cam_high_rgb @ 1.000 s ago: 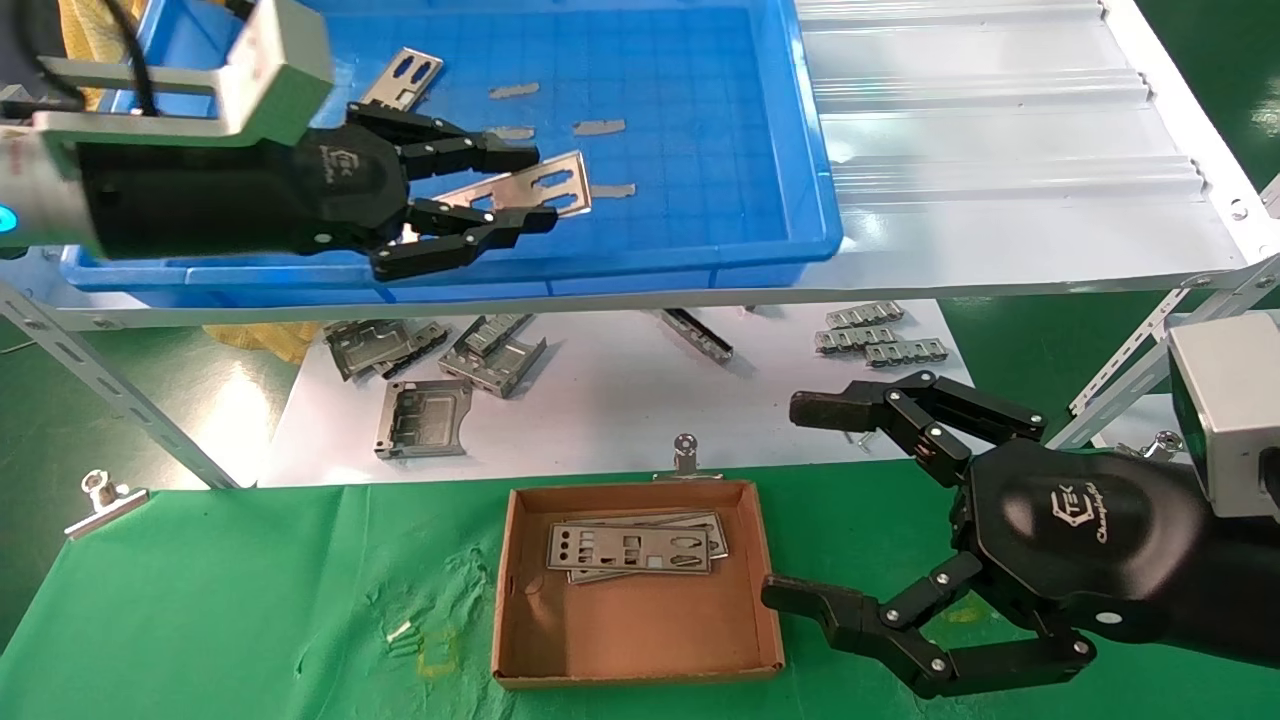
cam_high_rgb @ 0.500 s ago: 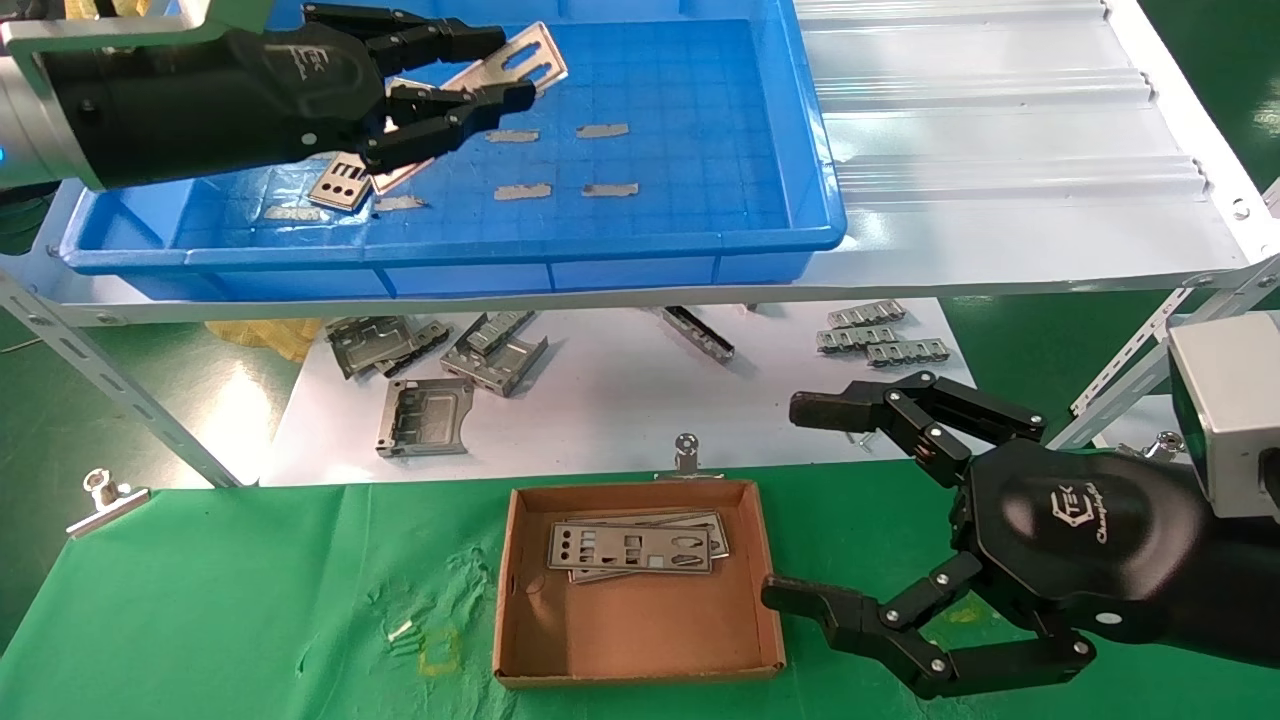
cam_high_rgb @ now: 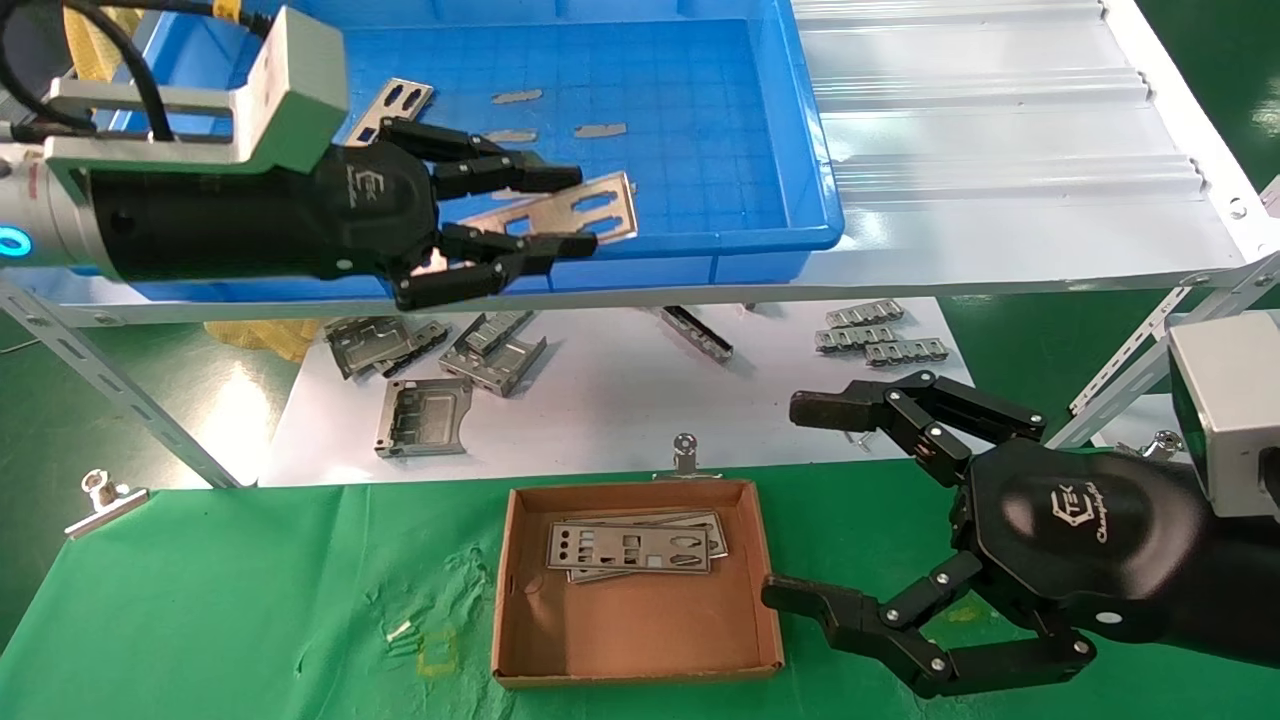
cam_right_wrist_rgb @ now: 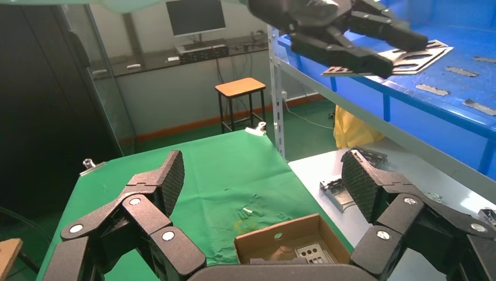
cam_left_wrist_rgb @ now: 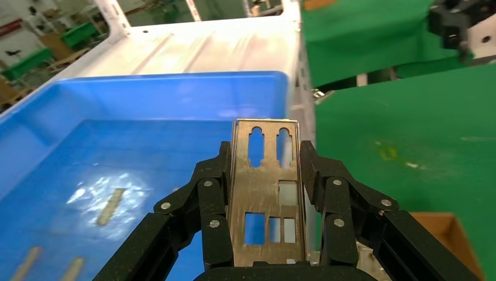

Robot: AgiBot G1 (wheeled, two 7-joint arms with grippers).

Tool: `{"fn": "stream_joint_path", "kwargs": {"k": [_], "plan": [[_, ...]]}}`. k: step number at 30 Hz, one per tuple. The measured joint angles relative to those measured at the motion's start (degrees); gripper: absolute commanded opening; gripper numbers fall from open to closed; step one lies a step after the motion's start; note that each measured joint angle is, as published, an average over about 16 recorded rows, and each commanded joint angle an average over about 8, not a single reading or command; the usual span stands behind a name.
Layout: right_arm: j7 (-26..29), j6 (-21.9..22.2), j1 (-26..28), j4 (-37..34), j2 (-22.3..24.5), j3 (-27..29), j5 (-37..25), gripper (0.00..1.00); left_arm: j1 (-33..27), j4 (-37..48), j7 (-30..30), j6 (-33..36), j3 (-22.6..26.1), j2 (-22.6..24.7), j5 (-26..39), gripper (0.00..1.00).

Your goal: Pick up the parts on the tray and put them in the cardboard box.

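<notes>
My left gripper [cam_high_rgb: 575,210] is shut on a part, a thin silver plate [cam_high_rgb: 605,205] with cut-outs, held flat above the near rim of the blue tray [cam_high_rgb: 800,150]. In the left wrist view the plate [cam_left_wrist_rgb: 266,193] is pinched by its long edges between both black fingers [cam_left_wrist_rgb: 213,175]. Another part [cam_high_rgb: 395,100] lies on the tray floor behind the gripper. The cardboard box [cam_high_rgb: 630,630] sits on the green cloth below, with plates [cam_high_rgb: 630,545] stacked at its far side. My right gripper [cam_high_rgb: 788,500] hangs open just right of the box, holding nothing.
Small grey tape strips [cam_high_rgb: 600,130] dot the tray floor. The white ribbed shelf [cam_high_rgb: 1000,120] carries the tray. Folded grey brackets [cam_high_rgb: 425,415] and smaller ones [cam_high_rgb: 880,335] lie on the white sheet under it. Metal clips [cam_high_rgb: 685,455] [cam_high_rgb: 105,495] pin the green cloth.
The left gripper, still holding the plate, was over the near part of the tray half a second ago. It is now at the near rim, farther right than before. The right arm has not moved.
</notes>
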Motion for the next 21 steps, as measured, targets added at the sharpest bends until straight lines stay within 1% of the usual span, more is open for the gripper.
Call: {"fn": "stream_joint_path", "kwargs": {"k": [5, 10, 15, 21], "plan": [[0.0, 0.0, 0.0, 0.0, 0.0, 0.0, 0.0, 1.0, 2.3, -5.4, -3.0, -0.2, 2.0, -1.5, -3.7, 0.0], [0.0, 0.0, 0.0, 0.0, 0.0, 0.0, 0.0, 1.0, 3.9, -8.7, -5.3, -0.5, 3.9, -2.7, -7.2, 0.0], [0.0, 0.0, 0.0, 0.0, 0.0, 0.0, 0.0, 1.0, 5.5, -9.4, -6.5, -0.7, 6.0, -2.9, -9.5, 0.0], [0.0, 0.0, 0.0, 0.0, 0.0, 0.0, 0.0, 1.0, 7.6, -8.2, -7.3, -0.9, 8.7, -2.0, -10.9, 0.0]]}}
